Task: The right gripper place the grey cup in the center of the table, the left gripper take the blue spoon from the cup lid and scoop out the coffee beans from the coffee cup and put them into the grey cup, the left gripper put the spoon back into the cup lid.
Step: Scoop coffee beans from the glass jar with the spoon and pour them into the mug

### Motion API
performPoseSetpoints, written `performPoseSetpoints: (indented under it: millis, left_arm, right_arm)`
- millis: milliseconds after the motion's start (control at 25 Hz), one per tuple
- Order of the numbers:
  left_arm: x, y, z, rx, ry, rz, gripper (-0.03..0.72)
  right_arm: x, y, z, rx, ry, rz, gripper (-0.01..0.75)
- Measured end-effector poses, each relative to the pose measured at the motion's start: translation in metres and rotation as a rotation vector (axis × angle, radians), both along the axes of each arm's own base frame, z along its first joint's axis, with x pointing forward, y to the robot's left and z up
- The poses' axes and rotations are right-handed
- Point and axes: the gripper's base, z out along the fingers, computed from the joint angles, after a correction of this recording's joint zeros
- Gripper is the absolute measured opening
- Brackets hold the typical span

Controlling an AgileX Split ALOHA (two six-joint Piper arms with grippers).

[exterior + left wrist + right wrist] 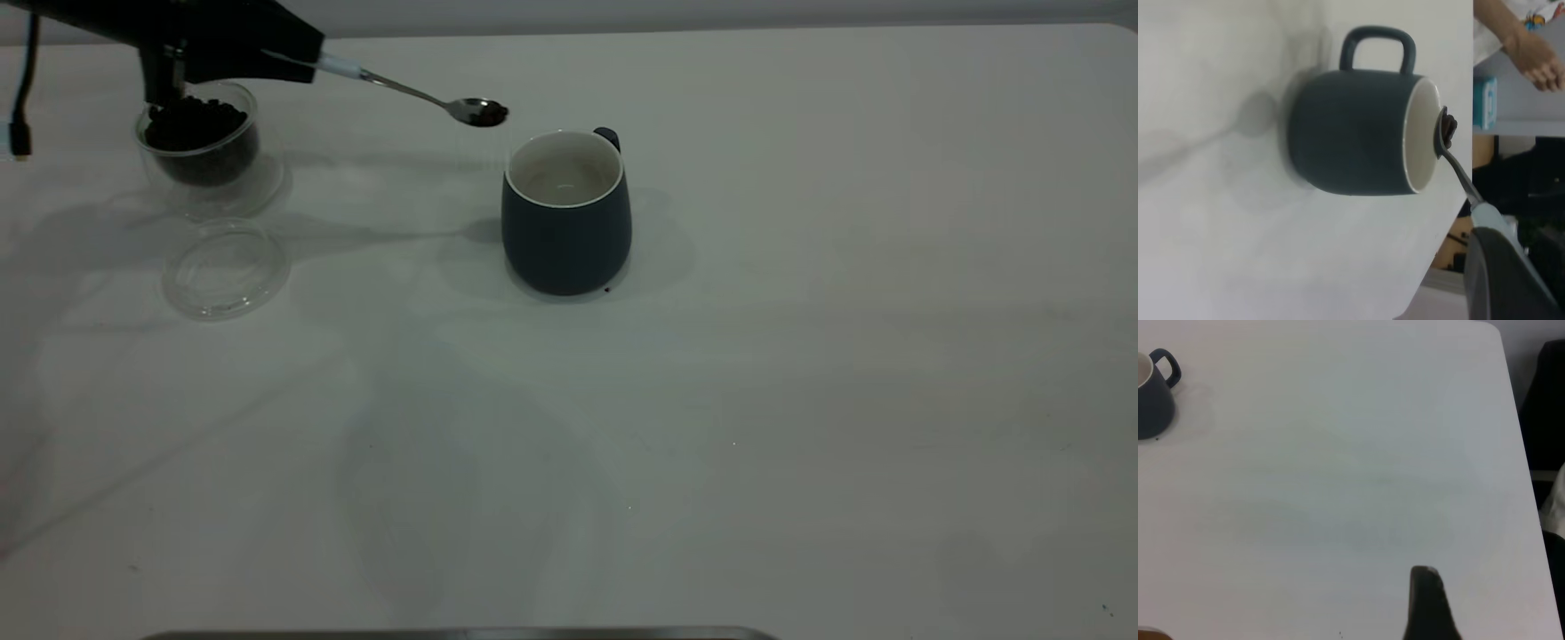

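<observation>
The grey cup (566, 213) stands upright near the middle of the table (800, 373), its white inside empty. My left gripper (298, 55) is at the far left, above the coffee cup (200, 140) with its coffee beans (196, 120). It is shut on the pale handle of the blue spoon (418, 93), held in the air. The spoon's bowl carries a few beans and hangs just left of the grey cup's rim (1446, 130). The cup lid (226, 268) lies empty in front of the coffee cup. My right gripper (1426, 607) hovers over bare table to the right, outside the exterior view.
A tiny dark speck (607, 289) lies at the grey cup's base. In the left wrist view a person's arm (1531, 53) and a blue box (1488, 100) show beyond the table's far edge. A dark cable (22, 107) hangs at the far left.
</observation>
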Motion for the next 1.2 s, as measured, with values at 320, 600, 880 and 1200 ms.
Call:
performPoseSetpoints:
  millis: [320, 600, 880, 1200]
  left_arm:
    - [-0.002, -0.022, 0.0, 0.0, -0.003, -0.052, 0.131]
    - [-0.004, -0.039, 0.0, 0.001, -0.08, -0.13, 0.131]
    - [-0.005, -0.043, 0.0, 0.007, -0.217, -0.205, 0.131]
    - [0.0, -0.041, -0.004, 0.065, -0.404, -0.254, 0.131]
  right_arm:
    - [0.0, 0.0, 0.0, 0.0, 0.0, 0.0, 0.46]
    - [0.0, 0.0, 0.0, 0.0, 0.0, 0.0, 0.46]
    - [0.0, 0.0, 0.0, 0.0, 0.0, 0.0, 0.46]
    - [0.0, 0.0, 0.0, 0.0, 0.0, 0.0, 0.46]
